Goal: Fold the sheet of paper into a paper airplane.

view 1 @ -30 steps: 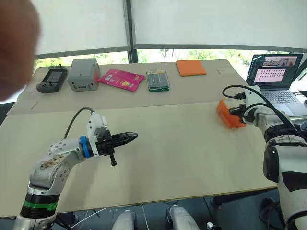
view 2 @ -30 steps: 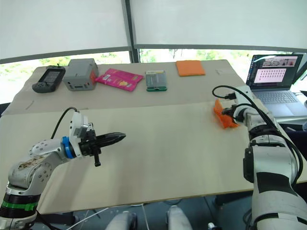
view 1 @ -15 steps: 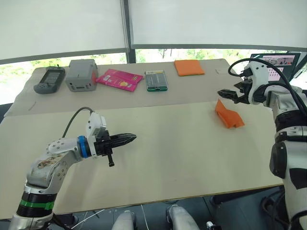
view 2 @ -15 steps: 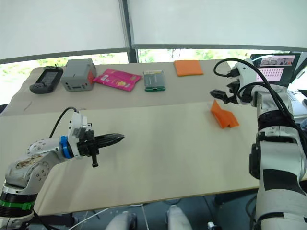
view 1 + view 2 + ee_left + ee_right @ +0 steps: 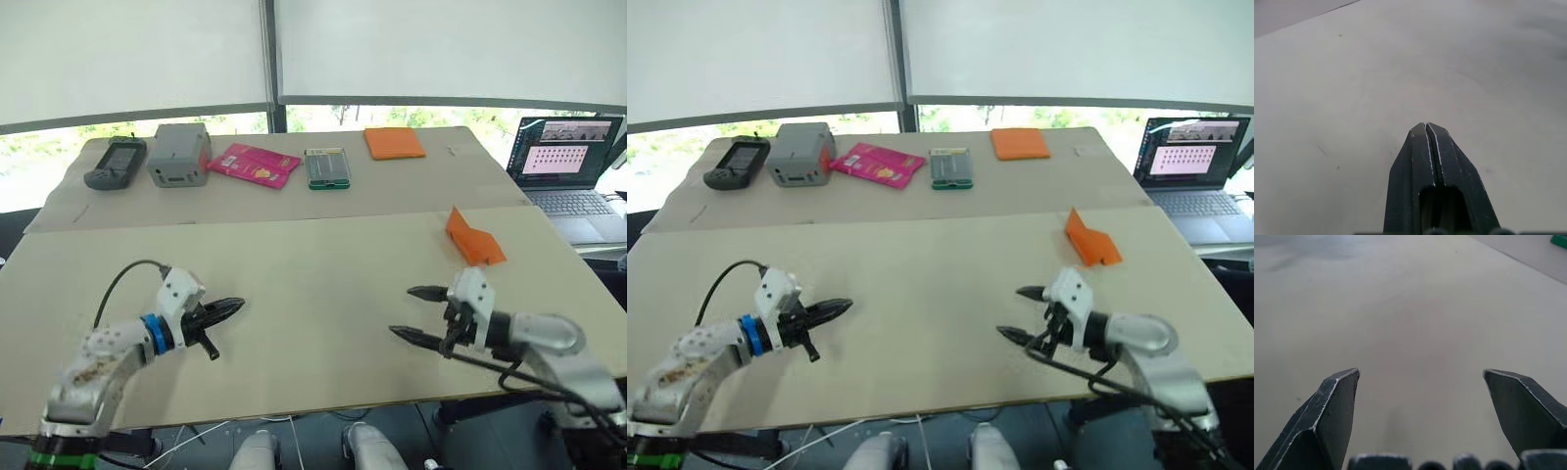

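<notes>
The paper airplane [image 5: 473,241], a small bright-orange folded wedge with a raised flap, lies on the table at the right, free of both grippers. My right gripper [image 5: 403,313] hovers low over the near right part of the table, well in front of the airplane, fingers wide open with nothing between them; the right wrist view shows bare tabletop between its fingertips [image 5: 1338,384]. At the near left, my left gripper [image 5: 235,305] is shut and empty, pointing right over the table; its closed fingers [image 5: 1430,161] show over bare table.
Along the back of the table [image 5: 323,294] stand a black handheld device [image 5: 116,163], a grey box [image 5: 179,154], a pink packet [image 5: 253,164], a green-edged device [image 5: 326,166] and a thick orange pad [image 5: 395,143]. An open laptop [image 5: 568,171] sits at the far right.
My right gripper let go of the orange airplane, rose, then swung down to the near right of the table, open. The left gripper stayed shut, moving slightly nearer and lower.
</notes>
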{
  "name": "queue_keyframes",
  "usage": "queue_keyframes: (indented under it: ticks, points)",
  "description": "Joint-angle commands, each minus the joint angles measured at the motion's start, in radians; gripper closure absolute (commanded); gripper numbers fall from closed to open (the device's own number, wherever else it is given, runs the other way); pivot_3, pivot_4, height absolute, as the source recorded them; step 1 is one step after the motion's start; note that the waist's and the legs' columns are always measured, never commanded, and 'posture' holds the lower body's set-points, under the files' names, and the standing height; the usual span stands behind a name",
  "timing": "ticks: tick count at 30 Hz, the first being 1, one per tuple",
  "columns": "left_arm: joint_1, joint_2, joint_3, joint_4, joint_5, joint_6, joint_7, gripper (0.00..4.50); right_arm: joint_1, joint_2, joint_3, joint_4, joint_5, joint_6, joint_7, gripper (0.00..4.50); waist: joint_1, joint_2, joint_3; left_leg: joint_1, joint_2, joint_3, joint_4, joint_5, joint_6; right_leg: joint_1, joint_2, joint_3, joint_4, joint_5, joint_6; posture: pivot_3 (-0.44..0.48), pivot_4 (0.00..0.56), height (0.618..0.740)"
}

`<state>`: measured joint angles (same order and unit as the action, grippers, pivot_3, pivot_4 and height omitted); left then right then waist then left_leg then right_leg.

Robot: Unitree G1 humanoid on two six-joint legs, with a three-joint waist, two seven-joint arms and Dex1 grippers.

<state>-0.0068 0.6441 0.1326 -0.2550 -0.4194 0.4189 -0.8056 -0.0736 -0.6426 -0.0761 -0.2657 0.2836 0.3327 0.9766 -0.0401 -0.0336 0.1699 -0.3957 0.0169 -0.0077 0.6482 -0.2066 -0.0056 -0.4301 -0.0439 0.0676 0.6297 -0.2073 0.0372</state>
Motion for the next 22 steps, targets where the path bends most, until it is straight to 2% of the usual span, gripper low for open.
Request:
queue_keyframes:
  ticks: [1,7,8,9,11,15,22]
  points:
    - [0.028,-0.002,0.010,-0.054,0.021,-0.046,0.016,4.50,-0.001,0.012,0.001,-0.010,-0.029,-0.062,-0.056,0.04,-0.001,0.000,0.000,0.000,0.000,0.000,0.000,0.000,0.000,0.000,0.000,0.000,0.000,0.000,0.000,0.000,0.150,0.740]
    - [0.046,-0.033,0.007,-0.063,0.015,-0.043,0.030,4.50,-0.003,0.032,0.039,0.008,-0.007,-0.003,-0.077,0.04,0.000,0.001,0.001,-0.003,-0.002,-0.005,-0.001,0.000,0.000,0.004,-0.002,-0.003,-0.001,0.000,0.001,0.000,0.150,0.740]
    - [0.046,-0.035,0.005,-0.063,0.016,-0.043,0.030,4.50,0.001,0.037,0.042,0.010,-0.012,-0.009,-0.084,0.04,-0.006,0.001,0.001,-0.006,-0.007,-0.017,-0.001,0.001,0.001,0.011,-0.008,-0.013,-0.001,-0.002,0.001,0.000,0.150,0.740]
    - [0.046,-0.036,0.004,-0.063,0.017,-0.042,0.031,4.50,0.000,0.040,0.044,0.013,-0.004,0.024,-0.091,0.04,-0.008,0.003,0.001,-0.004,-0.017,-0.035,-0.002,0.002,0.003,0.020,-0.019,-0.032,0.001,-0.007,-0.001,0.000,0.150,0.740]
    - [0.045,-0.037,0.003,-0.061,0.018,-0.043,0.031,4.50,-0.009,0.040,0.050,0.020,-0.002,0.069,-0.110,0.04,0.000,0.006,0.002,0.003,-0.028,-0.063,-0.002,0.005,0.006,0.029,-0.033,-0.055,0.002,-0.015,0.003,0.000,0.150,0.740]
    - [0.044,-0.043,0.001,-0.059,0.020,-0.050,0.031,4.50,-0.017,0.039,0.050,0.015,-0.003,0.074,-0.124,0.04,0.033,0.007,0.002,0.002,-0.022,-0.048,-0.002,0.006,0.005,0.024,-0.031,-0.053,0.002,-0.015,0.002,0.000,0.150,0.740]
    - [0.049,-0.042,-0.008,-0.048,0.038,-0.079,0.022,4.50,-0.029,0.041,0.048,0.010,0.002,0.080,-0.138,0.04,0.035,0.007,0.002,0.002,-0.021,-0.044,-0.002,0.005,0.004,0.024,-0.031,-0.051,0.000,-0.017,0.000,0.000,0.150,0.740]
